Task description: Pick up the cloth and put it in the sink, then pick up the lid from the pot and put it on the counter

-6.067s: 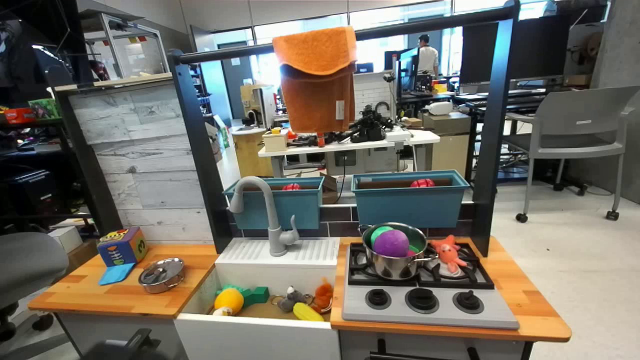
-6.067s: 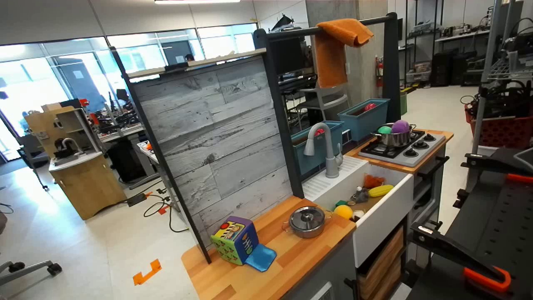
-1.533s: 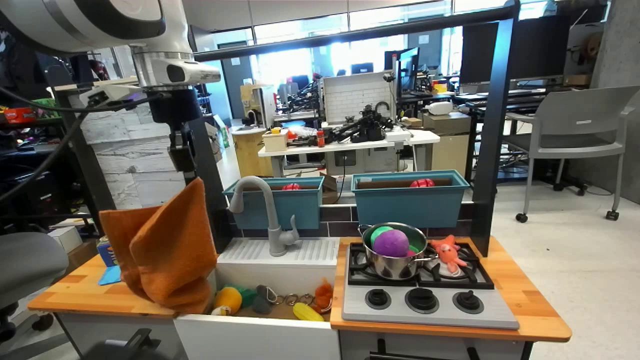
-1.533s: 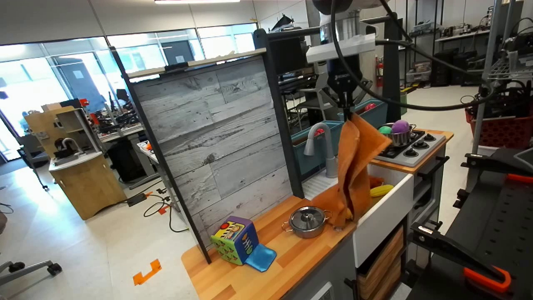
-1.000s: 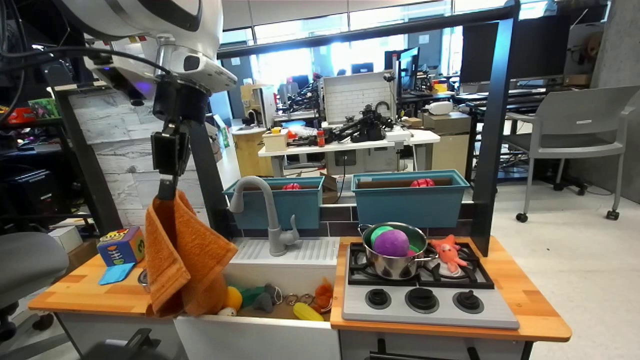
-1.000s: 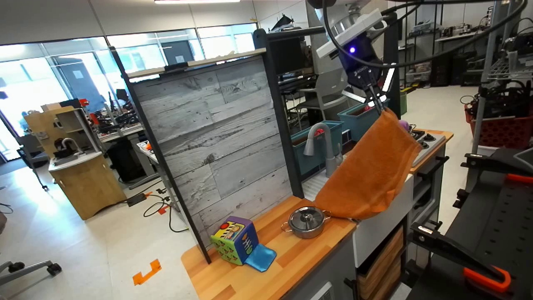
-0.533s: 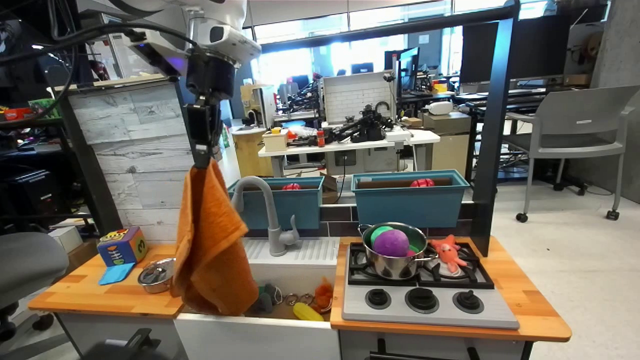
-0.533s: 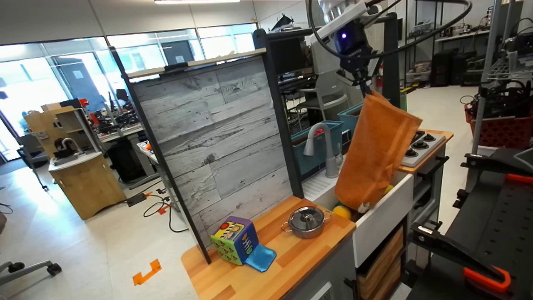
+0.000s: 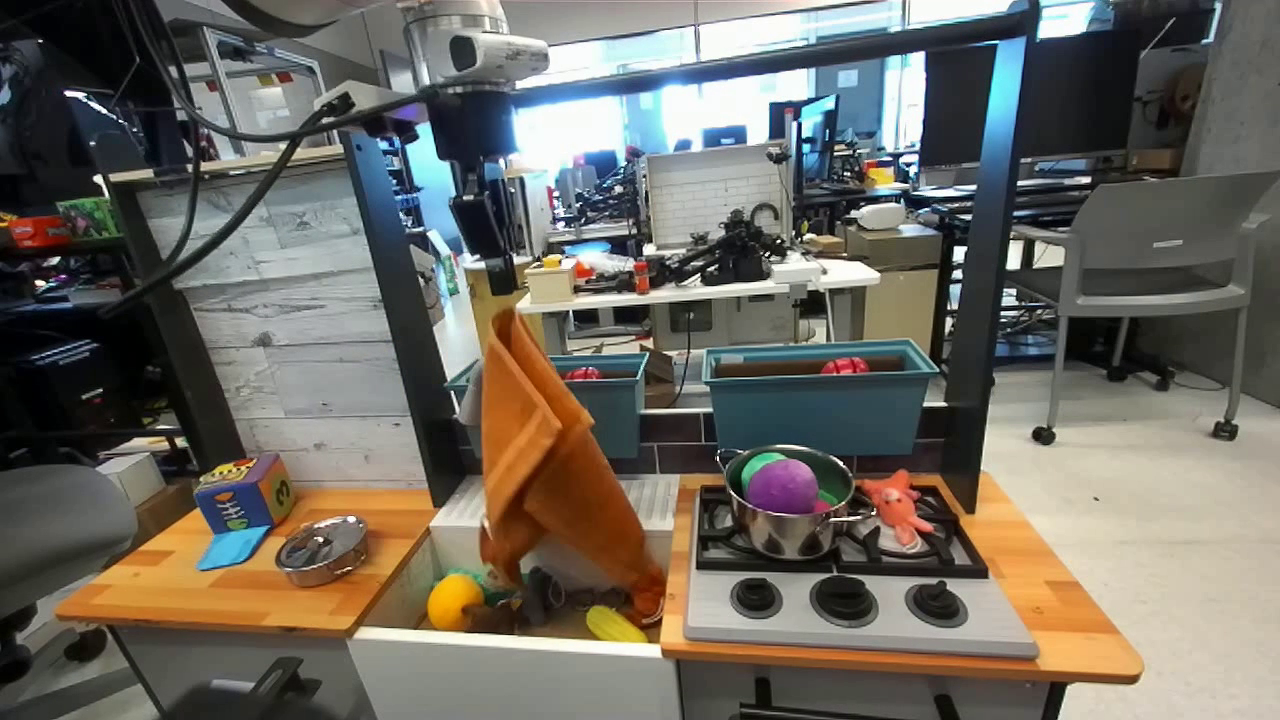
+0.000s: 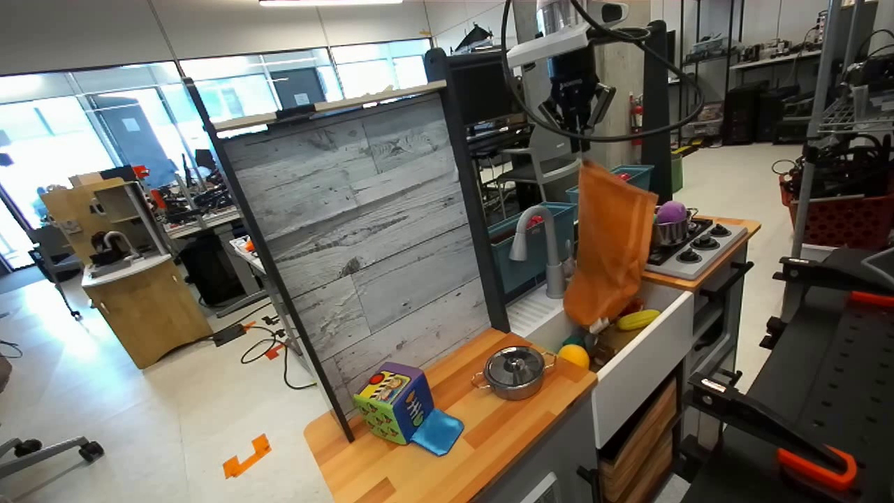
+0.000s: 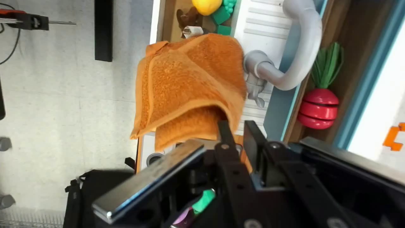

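Observation:
The orange cloth point(image 9: 550, 440) is in mid-air over the white sink point(image 9: 520, 680), its lower end down among the toys. My gripper point(image 9: 503, 280) stands just above the cloth's top corner, apart from it. In the wrist view the gripper point(image 11: 236, 123) is slightly open, with nothing between its fingers; the cloth point(image 11: 190, 79) lies beyond the fingertips. A small steel pot point(image 10: 520, 392) stands on the wooden counter point(image 10: 482, 426) left of the sink, its lid point(image 10: 515, 363) on top. That pot and lid are well away from my gripper.
A grey faucet point(image 9: 540, 430) rises behind the sink, close to the cloth. A ball point(image 9: 455, 600) and a yellow corn point(image 9: 612, 624) lie in the sink. A toy cube point(image 10: 397, 405) shares the pot's counter. A larger pot point(image 9: 795, 537) with balls stands on the stove.
The cloth, hanging from the overhead bar at first, was carried by my gripper from the left counter rightward over the sink. In the last half second the fingers parted and let it go.

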Robot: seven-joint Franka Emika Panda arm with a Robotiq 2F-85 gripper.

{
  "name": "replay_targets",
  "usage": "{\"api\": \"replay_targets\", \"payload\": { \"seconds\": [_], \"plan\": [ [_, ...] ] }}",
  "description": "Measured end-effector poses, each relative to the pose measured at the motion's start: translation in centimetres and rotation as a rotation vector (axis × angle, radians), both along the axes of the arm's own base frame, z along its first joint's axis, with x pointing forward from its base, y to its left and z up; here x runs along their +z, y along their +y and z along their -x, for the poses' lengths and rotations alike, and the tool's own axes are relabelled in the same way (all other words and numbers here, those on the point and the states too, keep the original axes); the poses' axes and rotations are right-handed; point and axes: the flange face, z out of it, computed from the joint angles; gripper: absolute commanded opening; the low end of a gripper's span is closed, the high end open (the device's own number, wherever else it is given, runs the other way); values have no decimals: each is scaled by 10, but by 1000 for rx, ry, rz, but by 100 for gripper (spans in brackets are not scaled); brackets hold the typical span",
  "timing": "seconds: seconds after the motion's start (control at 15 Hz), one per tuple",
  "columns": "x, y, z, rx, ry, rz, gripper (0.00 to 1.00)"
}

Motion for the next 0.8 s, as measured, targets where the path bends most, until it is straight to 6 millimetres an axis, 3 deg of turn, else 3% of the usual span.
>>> {"api": "replay_targets", "payload": {
  "seconds": [0.27, 0.47, 0.8],
  "plan": [
    [-5, 3, 1, -34, -3, -5, 78],
    [-17, 28, 12, 26, 103, -115, 99],
    [-24, 106, 34, 207, 229, -288, 100]
  ]
}}
